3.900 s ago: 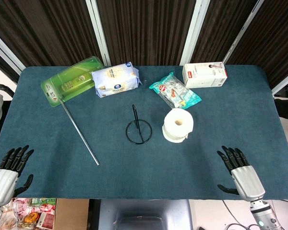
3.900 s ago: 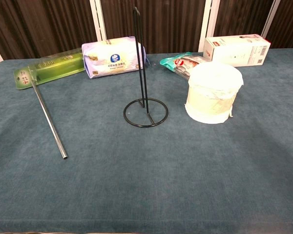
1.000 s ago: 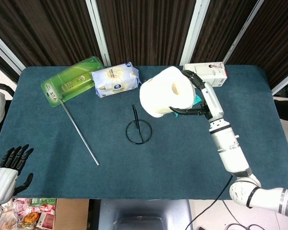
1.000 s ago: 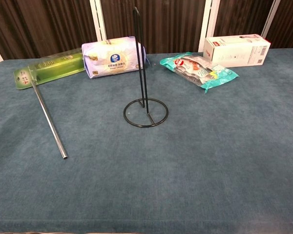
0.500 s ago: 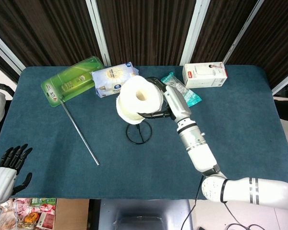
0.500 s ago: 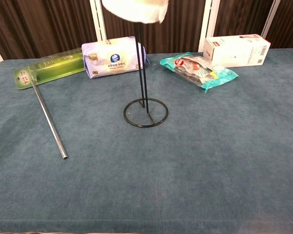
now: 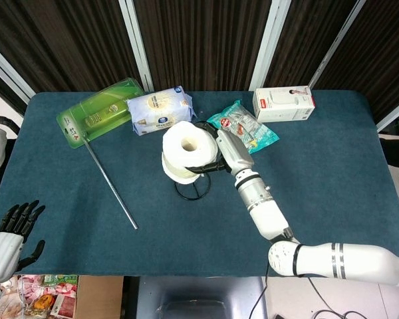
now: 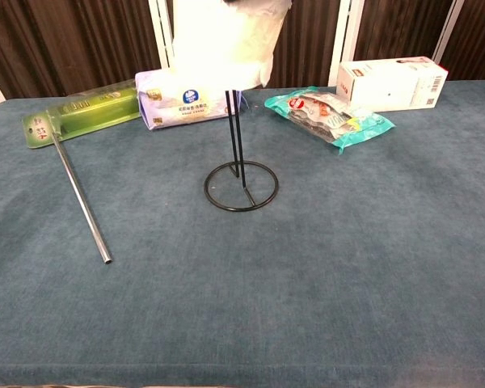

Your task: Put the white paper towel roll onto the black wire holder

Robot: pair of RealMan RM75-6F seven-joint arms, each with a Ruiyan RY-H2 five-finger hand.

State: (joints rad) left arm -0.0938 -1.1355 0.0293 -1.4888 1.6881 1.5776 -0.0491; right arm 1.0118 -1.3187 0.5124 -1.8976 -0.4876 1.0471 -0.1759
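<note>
The white paper towel roll (image 7: 185, 151) sits part-way down the upright rods of the black wire holder (image 8: 241, 183), its core threaded over them and its lower edge well above the holder's round base; in the chest view the roll (image 8: 224, 42) hides the top of the rods while the lower rods and ring base stay bare. The right hand (image 7: 216, 154) grips the roll from its right side, fingers wrapped around the paper. Behind the holder lies a white wipes pack (image 7: 161, 110); behind and to the left of the holder lies a green flat package (image 7: 98, 111), with a metal rod (image 7: 110, 184) running from it toward the near left; behind and to the right of the holder lies a teal snack bag (image 7: 246, 126), and farther right a white box (image 7: 284, 104). The left hand (image 7: 12, 232) rests far to the near left of the holder, over the near left corner of the blue table (image 7: 332, 186), fingers spread, holding nothing.
</note>
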